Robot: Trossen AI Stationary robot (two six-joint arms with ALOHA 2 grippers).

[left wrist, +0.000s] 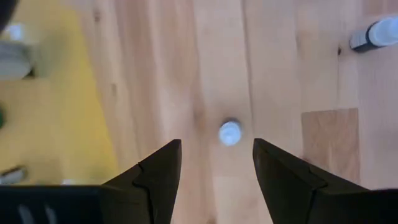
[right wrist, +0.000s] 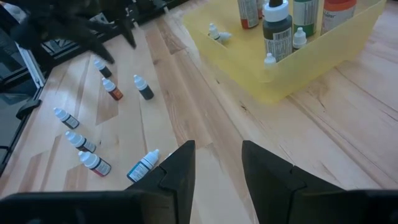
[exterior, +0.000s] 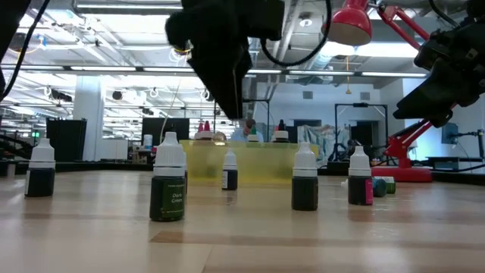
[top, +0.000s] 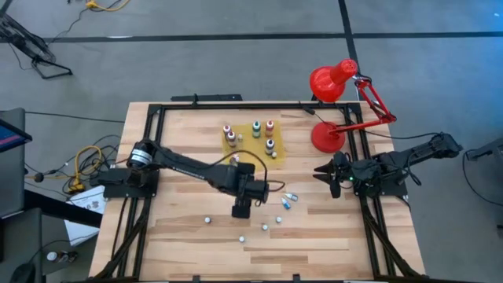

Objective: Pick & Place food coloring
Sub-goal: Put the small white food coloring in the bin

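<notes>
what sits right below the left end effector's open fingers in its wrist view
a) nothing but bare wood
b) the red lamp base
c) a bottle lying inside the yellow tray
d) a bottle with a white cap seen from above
d: the left end effector hangs open over a small white-capped bottle standing on the wooden table, beside the yellow tray, not in it.

My arms are matte black, jointed; left gripper (left wrist: pixel 216 171) fingers are dark tapered wedges; black cable loops overhead.

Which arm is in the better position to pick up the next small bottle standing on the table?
Left. The left gripper hangs open directly above an upright bottle, while the right gripper waits at the table's right edge.
</notes>
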